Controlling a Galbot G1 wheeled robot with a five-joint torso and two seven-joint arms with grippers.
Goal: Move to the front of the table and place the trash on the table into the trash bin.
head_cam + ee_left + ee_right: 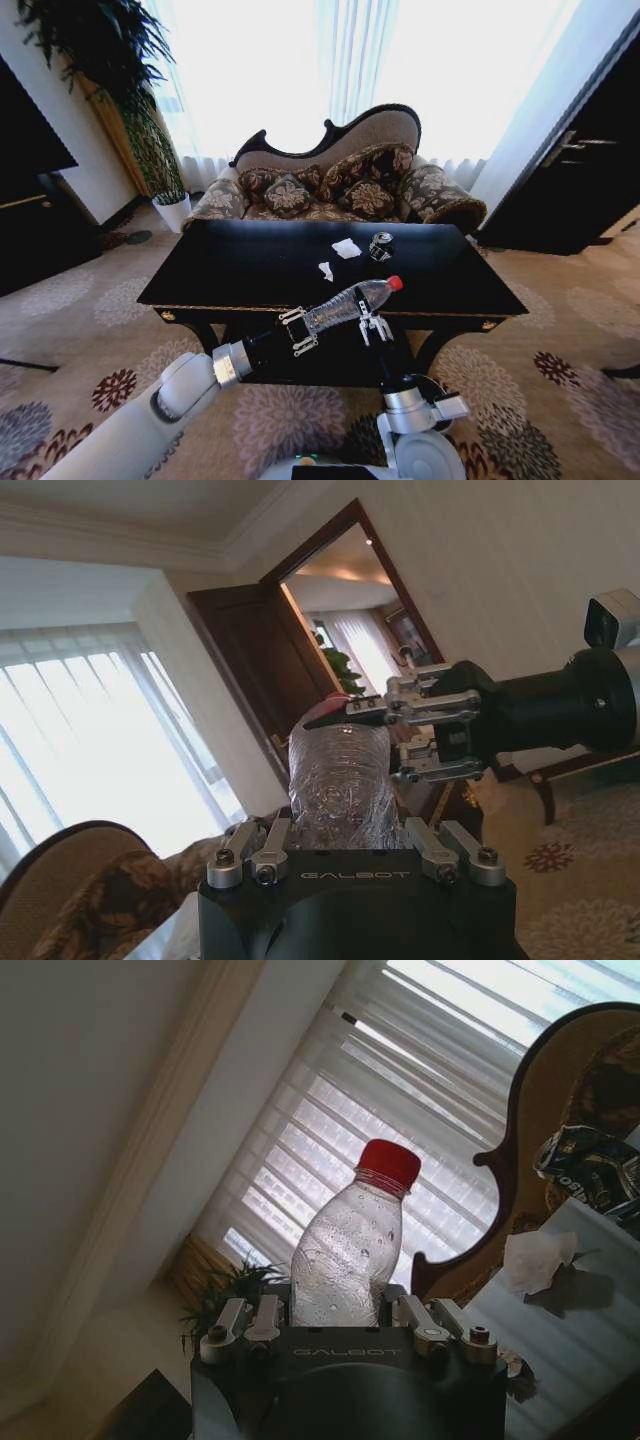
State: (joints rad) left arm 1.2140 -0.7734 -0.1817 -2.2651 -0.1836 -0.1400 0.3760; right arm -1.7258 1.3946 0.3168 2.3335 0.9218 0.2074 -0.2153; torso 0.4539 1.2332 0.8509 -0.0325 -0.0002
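Gleaming black table (250, 265), patterned carpet (560, 330)

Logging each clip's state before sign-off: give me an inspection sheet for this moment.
Surface: glossy black rectangular table, gold trim.
Job's things: clear plastic bottle with red cap held in the air over the table's front edge; crushed metal can and two crumpled white paper scraps on the tabletop.
Clutter: nothing seen.
Grippers: left gripper at the bottle's base; right gripper at its middle; left opening, right closing on it.
Cables: nothing seen.
Surroundings: patterned sofa, potted plant, floral carpet.
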